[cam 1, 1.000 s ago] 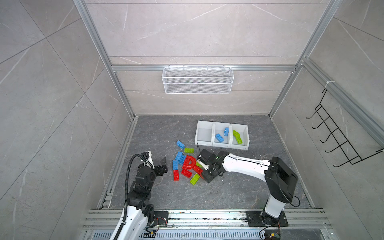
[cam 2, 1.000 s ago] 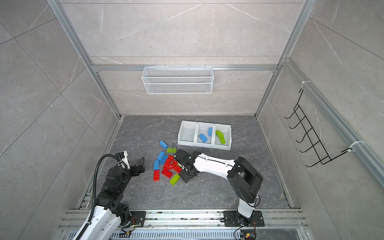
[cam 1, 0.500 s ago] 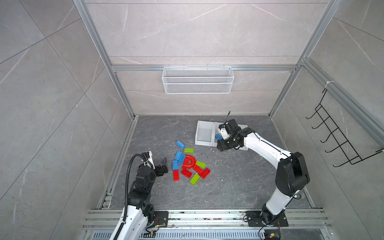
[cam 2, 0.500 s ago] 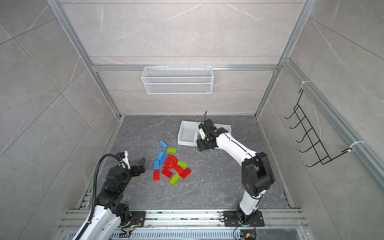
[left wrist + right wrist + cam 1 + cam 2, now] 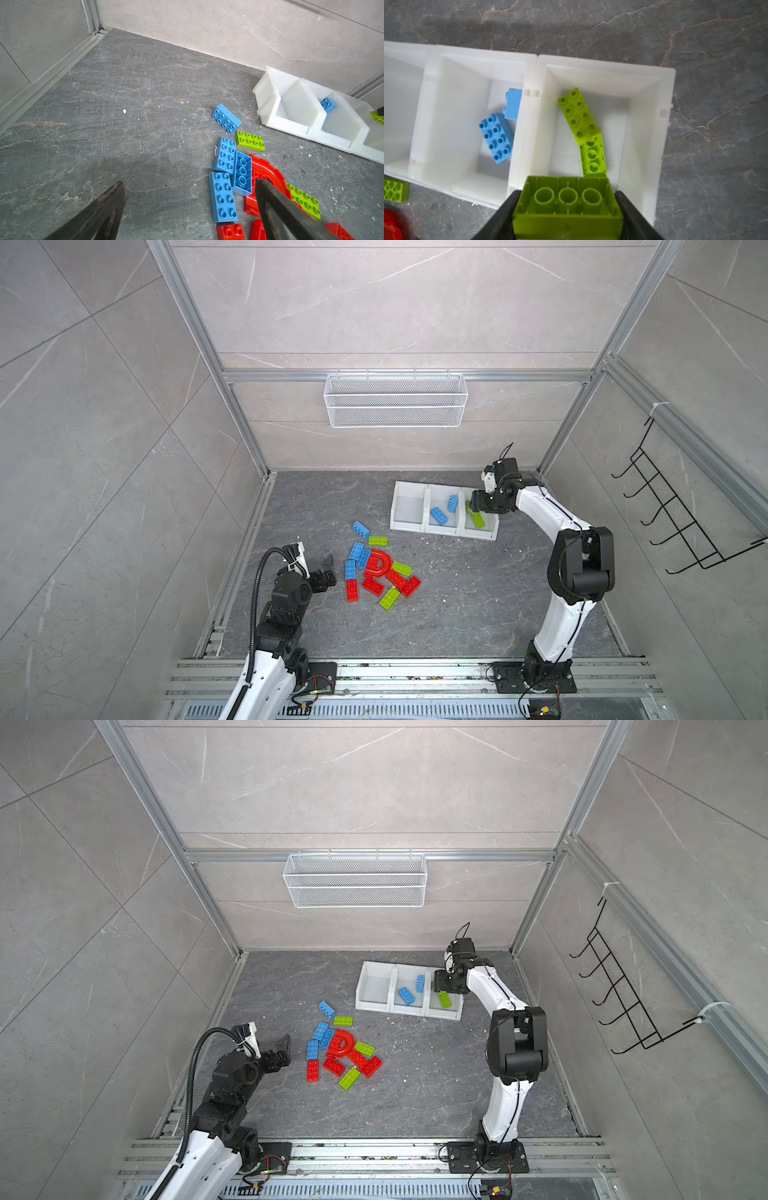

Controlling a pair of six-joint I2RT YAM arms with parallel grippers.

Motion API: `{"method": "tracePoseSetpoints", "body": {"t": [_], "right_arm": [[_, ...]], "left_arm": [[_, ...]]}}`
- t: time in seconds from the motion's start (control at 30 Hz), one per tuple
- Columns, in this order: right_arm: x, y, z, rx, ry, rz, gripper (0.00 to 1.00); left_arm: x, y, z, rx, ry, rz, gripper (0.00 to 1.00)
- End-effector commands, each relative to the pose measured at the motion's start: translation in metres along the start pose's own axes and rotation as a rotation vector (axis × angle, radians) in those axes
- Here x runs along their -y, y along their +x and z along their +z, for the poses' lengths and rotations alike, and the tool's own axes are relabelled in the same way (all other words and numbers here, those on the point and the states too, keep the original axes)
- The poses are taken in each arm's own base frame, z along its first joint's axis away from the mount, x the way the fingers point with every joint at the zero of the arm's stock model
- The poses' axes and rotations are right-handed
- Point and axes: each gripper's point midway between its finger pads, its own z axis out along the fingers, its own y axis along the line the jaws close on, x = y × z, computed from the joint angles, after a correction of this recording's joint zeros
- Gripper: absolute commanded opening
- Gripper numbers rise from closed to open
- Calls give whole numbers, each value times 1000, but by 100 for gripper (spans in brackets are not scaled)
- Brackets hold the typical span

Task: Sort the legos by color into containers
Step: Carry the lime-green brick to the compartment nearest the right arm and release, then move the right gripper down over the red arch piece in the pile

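My right gripper (image 5: 568, 194) is shut on a lime green lego (image 5: 568, 205), hollow side toward the camera, above the rightmost of three joined white containers (image 5: 442, 531). That container holds two green legos (image 5: 579, 115), and the middle one holds two blue legos (image 5: 496, 137). In both top views the right gripper (image 5: 478, 504) (image 5: 440, 986) hangs over that right bin. A loose pile of red, blue and green legos surrounds a red D-shaped arch (image 5: 378, 566) (image 5: 268, 172) on the floor. My left gripper (image 5: 328, 568) (image 5: 190, 184) stands open just left of the pile, holding nothing.
A white wire mesh basket (image 5: 395, 400) hangs on the back wall and a black hook rack (image 5: 673, 514) on the right wall. Aluminium rails (image 5: 415, 672) run along the front edge. Small white flecks dot the grey stone floor.
The right arm has lifted a green lego from the pile and carried it back and right, to above the rightmost container. The left arm has not moved.
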Motion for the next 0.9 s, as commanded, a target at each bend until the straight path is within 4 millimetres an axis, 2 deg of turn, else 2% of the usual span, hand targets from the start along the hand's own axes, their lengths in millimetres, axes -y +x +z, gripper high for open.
{"method": "tracePoseSetpoints", "body": {"t": [0.0,0.2,0.4,0.47,0.53,0.63,0.8,0.87], "right_arm": [[-2,-10,4,9,-22,20,58],[10,-15,4,8,-9,53,77],[4,-16,-20,41,-25,45,79],[-7,-13,-33,61,-54,37,79],[-27,-3,-46,74,-109,5,78],[-69,26,-59,61,-168,-79,75],[-166,108,-56,-38,-299,-274,73],[-194,131,-57,-72,-328,-331,71]], "left_arm": [[2,-12,-2,39,7,-4,100],[2,-12,-3,44,6,-4,100],[3,-12,-2,39,8,-4,100],[3,-12,-2,38,8,-4,100],[3,-12,-2,39,10,-3,100],[3,-12,-2,39,9,-3,100],[2,-12,-2,40,6,-4,100],[2,-12,-2,39,7,-4,100]]}}
